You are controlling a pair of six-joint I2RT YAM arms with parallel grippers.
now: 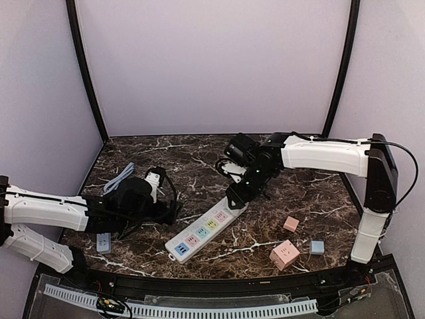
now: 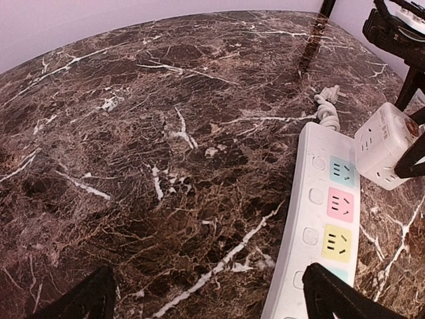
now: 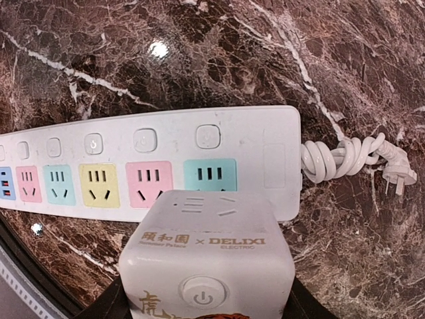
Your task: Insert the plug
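A pink cube socket and a small blue cube sit nearest, at the right of the marble table. Beyond them the white power strip lies diagonally. The left gripper is just left of it, jaws spread wide and holding nothing. At the strip's far end the right gripper clamps the white DELIXI cube plug over the teal outlet; whether they touch is unclear. The strip's coiled cord lies farther back.

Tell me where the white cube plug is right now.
The white cube plug is just right of centre in the top view, held in the right arm's jaws at the far end of the power strip, beside its end socket.
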